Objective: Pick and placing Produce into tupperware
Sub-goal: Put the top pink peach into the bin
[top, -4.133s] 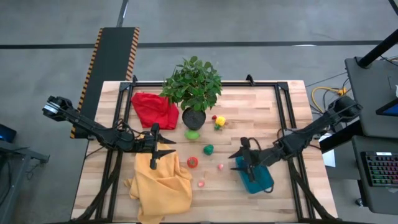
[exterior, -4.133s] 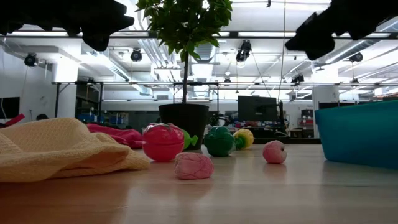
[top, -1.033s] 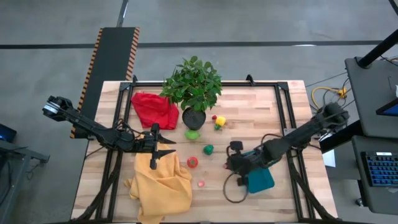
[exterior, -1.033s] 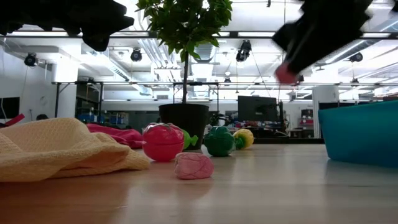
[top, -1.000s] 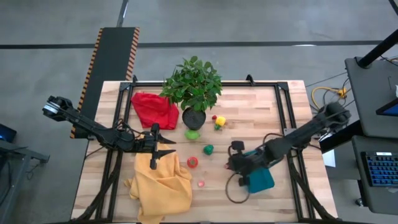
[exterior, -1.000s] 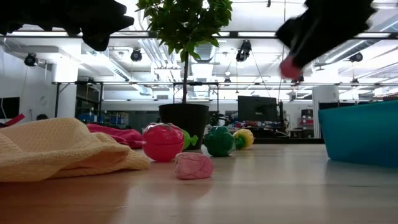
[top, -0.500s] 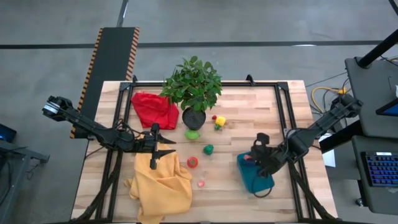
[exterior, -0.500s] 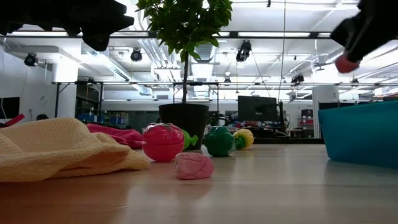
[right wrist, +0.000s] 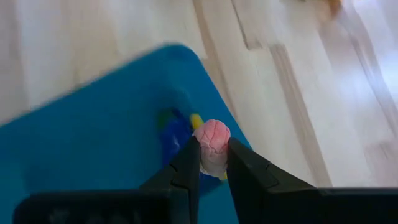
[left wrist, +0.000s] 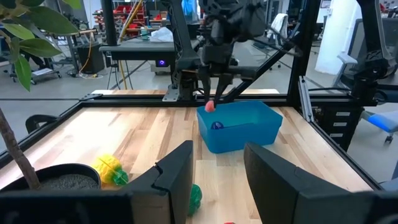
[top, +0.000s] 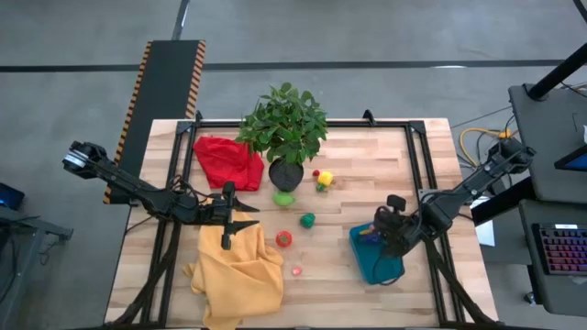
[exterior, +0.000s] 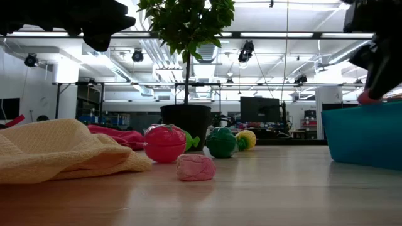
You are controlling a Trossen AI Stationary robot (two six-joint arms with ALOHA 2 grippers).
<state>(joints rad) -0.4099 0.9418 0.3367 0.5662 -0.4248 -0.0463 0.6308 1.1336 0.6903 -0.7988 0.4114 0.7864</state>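
Above the tupperware, your right gripper pinches a small pink produce piece; the tupperware's long axis runs from the table's front edge toward its far edge.

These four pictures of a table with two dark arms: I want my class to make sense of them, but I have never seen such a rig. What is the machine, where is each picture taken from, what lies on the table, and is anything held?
The machine is a robot with two jointed arms, each ending in a two-finger gripper. One camera looks straight down, one sits at table height, and one rides on each wrist.

On the wooden table are a potted plant, a red cloth, a yellow cloth, and small toy produce: a red piece, a green piece, a yellow piece.

The right gripper is shut on a pink toy piece, above the teal tupperware, which already has something inside. The left gripper waits open beside the yellow cloth, holding nothing.
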